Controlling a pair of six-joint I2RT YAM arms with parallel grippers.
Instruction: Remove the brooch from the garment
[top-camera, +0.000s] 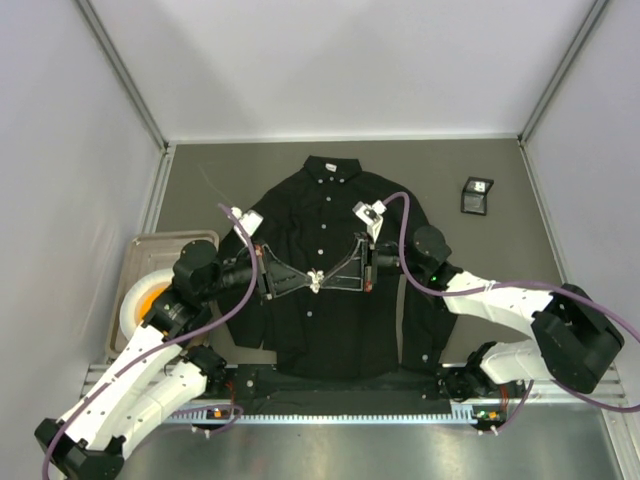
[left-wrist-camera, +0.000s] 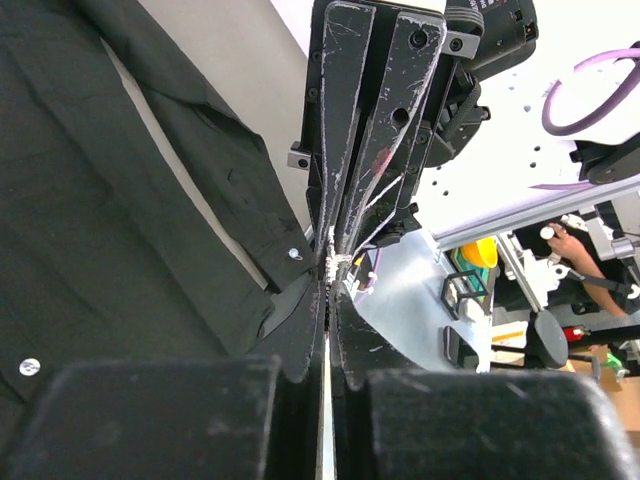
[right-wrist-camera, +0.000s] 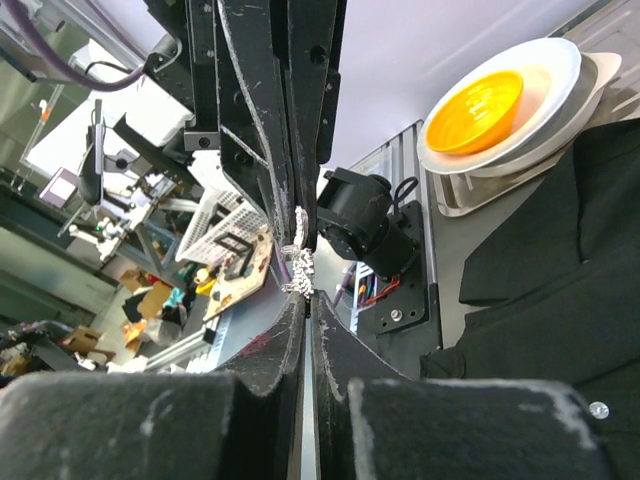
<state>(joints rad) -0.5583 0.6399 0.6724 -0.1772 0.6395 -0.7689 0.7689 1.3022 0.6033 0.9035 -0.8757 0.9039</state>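
Left end effector (left-wrist-camera: 328, 296), right end effector (right-wrist-camera: 305, 305) — tight on brooch (right-wrist-camera: 298, 266)

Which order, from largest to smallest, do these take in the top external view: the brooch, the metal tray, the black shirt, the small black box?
1. black shirt
2. metal tray
3. small black box
4. brooch

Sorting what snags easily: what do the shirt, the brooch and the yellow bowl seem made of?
The shirt looks like matte black woven fabric, softly creased, probably cotton. The brooch is white and jagged, maybe beaded or plastic; too small to tell. The yellow bowl is glossy, likely plastic.
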